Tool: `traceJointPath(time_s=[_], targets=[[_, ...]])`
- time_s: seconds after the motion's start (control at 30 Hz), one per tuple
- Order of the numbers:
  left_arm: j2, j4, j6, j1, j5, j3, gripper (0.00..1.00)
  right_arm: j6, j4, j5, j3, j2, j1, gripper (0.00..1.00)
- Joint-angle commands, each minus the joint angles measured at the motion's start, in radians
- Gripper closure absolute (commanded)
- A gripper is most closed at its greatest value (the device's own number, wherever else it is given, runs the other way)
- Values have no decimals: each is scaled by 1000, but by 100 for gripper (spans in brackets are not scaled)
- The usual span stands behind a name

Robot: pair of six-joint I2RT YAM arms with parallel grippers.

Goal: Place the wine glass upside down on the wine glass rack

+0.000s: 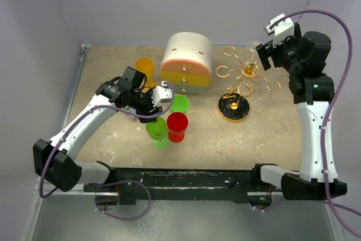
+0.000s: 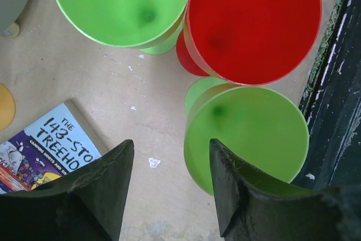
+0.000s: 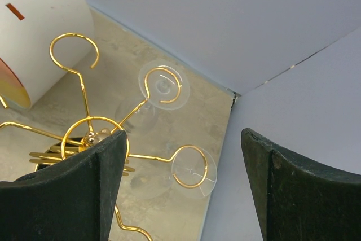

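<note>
The gold wire wine glass rack (image 1: 246, 71) stands at the back right on its round black-and-gold base (image 1: 233, 107). In the right wrist view its loop arms (image 3: 84, 131) carry two clear wine glasses hanging upside down. One foot rests on a far loop (image 3: 164, 87) and one on a near loop (image 3: 194, 167). My right gripper (image 1: 264, 56) hovers above the rack's right side, open and empty (image 3: 183, 139). My left gripper (image 1: 162, 97) is open and empty (image 2: 172, 162), above the coloured cups.
A round white drawer box with orange and yellow bands (image 1: 187, 62) stands left of the rack. Two green cups (image 2: 248, 134) (image 2: 121, 4), a red cup (image 2: 254, 23), an orange cup (image 1: 144, 67) and a book (image 2: 45, 145) lie under the left arm. Walls close the back and right.
</note>
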Motion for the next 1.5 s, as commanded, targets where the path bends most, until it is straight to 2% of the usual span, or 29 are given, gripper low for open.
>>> traceJointPath(time_s=[0.0, 0.27, 0.37, 0.57, 1.0, 1.2, 1.47], targets=[[16, 22, 22, -29, -16, 9, 43, 11, 12, -14, -6, -17, -2, 16], [47, -12, 33, -55, -27, 2, 56, 1, 22, -15, -25, -14, -2, 17], [51, -39, 41, -58, -49, 9, 68, -1, 22, -4, -27, -16, -3, 17], [12, -117, 79, -58, -105, 29, 100, -1, 20, 2, -20, -21, -2, 18], [-155, -288, 124, -58, -247, 112, 100, -4, -21, 10, 23, -2, -2, 17], [-204, -309, 114, -58, -221, 203, 100, 38, -45, 7, 85, 30, -2, 16], [-220, -281, 9, -33, -109, 418, 100, 98, -45, -172, 123, 19, -2, 14]])
